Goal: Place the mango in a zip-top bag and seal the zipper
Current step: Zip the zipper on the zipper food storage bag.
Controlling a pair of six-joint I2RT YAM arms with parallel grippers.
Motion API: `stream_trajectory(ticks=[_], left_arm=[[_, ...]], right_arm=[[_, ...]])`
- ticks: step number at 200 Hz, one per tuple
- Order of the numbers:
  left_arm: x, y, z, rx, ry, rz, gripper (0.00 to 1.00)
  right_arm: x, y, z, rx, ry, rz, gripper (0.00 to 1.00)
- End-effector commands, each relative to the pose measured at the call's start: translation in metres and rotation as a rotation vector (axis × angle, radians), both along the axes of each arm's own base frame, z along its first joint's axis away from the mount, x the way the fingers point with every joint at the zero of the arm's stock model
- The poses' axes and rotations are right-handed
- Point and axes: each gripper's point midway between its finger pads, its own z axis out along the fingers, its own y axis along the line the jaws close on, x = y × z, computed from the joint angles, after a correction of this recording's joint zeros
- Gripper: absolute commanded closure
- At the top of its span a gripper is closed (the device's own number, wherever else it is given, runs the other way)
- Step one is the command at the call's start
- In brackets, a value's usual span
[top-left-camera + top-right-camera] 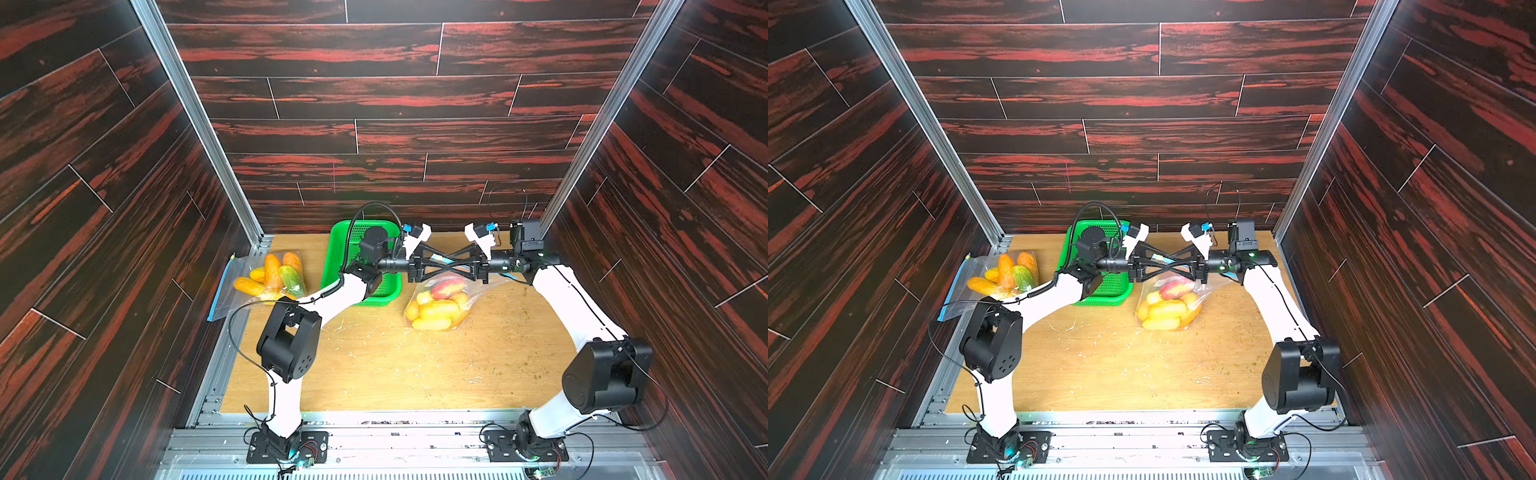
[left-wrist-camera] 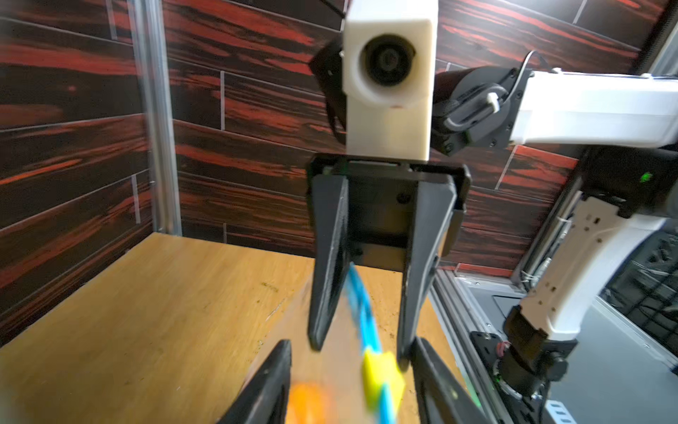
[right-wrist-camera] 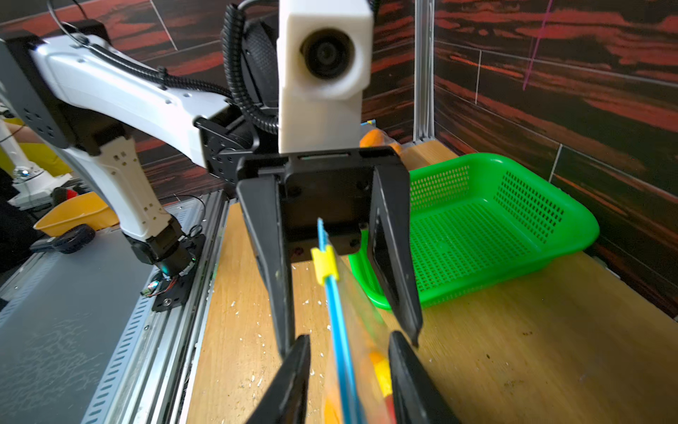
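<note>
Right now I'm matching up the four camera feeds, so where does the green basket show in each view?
In a top view: basket at the far edge of the table, left of centre, partly hidden.
In a top view: basket in the same spot, slightly further left in the picture.
Left wrist: not in it.
Right wrist: basket in the picture's right half.
Shared landmark: the table, seen in all four.

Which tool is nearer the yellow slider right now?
Left. The slider sits partway in between the left tool's open jaws. The right tool faces it tip to tip, further back along the blue zipper.
</note>
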Motion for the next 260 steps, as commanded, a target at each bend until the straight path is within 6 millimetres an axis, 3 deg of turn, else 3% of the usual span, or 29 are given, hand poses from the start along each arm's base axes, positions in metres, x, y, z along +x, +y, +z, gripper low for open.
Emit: stream_trajectory(ticks=[1,58,118,153,237,260], left_arm=[[-0.001,0.017,0.029,-0.031,-0.063,0.055,0.42],[0.008,0.028,0.029,-0.038,-0.067,0.087,0.42],[0.007,0.021,0.021,-0.024,-0.05,0.019,0.68],[0.007,0.02,0.028,-0.041,-0.059,0.014,1.0],[0.006,0.019,0.032,-0.066,-0.063,0.003,1.0],[0.006,0.019,0.032,-0.066,-0.06,0.003,1.0]], right_arm=[[0.006,0.0,-0.002,-0.012,0.005,-0.015,0.66],[0.002,0.002,0.008,0.021,-0.005,0.012,0.66],[0.0,0.019,0.018,0.045,-0.022,0.069,0.66],[0.004,0.028,0.02,0.045,-0.018,0.086,0.69],[0.009,0.038,0.026,0.052,-0.031,0.099,0.81],[0.009,0.04,0.027,0.055,-0.033,0.104,0.89]])
